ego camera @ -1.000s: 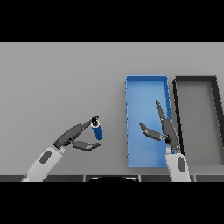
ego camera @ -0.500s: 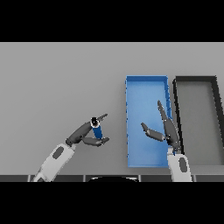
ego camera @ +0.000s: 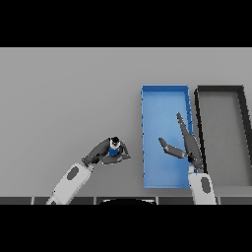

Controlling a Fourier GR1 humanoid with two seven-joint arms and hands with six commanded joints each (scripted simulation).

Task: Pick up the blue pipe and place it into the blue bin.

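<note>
Grey table point(ego camera: 69, 88) is filling the whole scene between the bands. Two bins are lying on it at right of frame, long sides running up and down, side by side and nearly touching. The black bin point(ego camera: 244, 133) is sitting at the far right edge. The blue bin point(ego camera: 165, 96) is lying just left of it, right of centre; nothing is showing on its floor.

Right arm point(ego camera: 202, 188) is coming up from the lower right edge. Right hand point(ego camera: 188, 147) is hanging over the blue bin's lower right part, fingers straight and pointing toward the top of frame, thumb sticking out to the left. Spread wide, gripping nothing.

Left arm point(ego camera: 69, 181) is coming in from the lower left. Left hand point(ego camera: 104, 151) is sitting lower centre of frame, left of the blue bin and apart from it. Fingers and thumb are curling around the blue pipe point(ego camera: 114, 149), pinching it. Only a small part of the pipe is showing between the fingers, its dark end pointing up. Cannot tell whether it is touching the table.
</note>
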